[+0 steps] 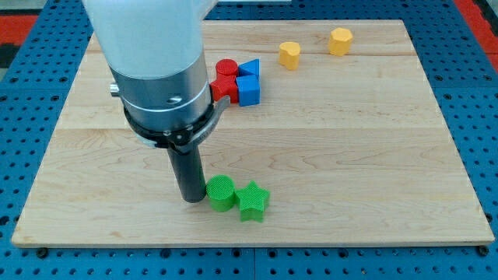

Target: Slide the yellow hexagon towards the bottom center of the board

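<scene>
— Where is the yellow hexagon [340, 40]?

— At the table's [350, 155] top right, well apart from my tip [192, 200], which rests near the bottom edge, touching the green cylinder's [220, 192] left side.

— What surrounds it?

— A yellow heart [289, 54] sits just to its left. Further left, a red cylinder [226, 68], another red block [224, 87], a blue cube [247, 89] and a blue triangle [250, 68] cluster together. A green star [252, 201] touches the green cylinder.

— The end effector?

— A bare rod; no jaws, holding nothing.
</scene>
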You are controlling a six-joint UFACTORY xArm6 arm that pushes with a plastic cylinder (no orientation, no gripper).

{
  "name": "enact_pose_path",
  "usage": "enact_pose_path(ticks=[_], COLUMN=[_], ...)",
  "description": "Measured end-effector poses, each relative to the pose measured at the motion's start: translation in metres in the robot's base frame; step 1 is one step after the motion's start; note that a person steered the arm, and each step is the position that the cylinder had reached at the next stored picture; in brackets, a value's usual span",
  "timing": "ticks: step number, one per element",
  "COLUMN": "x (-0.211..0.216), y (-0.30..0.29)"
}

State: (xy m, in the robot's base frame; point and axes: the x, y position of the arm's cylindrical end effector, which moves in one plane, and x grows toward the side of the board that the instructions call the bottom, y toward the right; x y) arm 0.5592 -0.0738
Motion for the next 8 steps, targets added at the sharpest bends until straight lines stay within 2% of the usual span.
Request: enact_pose_path(ticks=[1, 2, 3, 4, 6, 7, 8], x=[0.000, -0.031, -0.060, -0.074, -0.142, -0.197, -0.266], y=[-0.014, -0.047, -0.017, 0.064, 0.217, 0.280, 0.308])
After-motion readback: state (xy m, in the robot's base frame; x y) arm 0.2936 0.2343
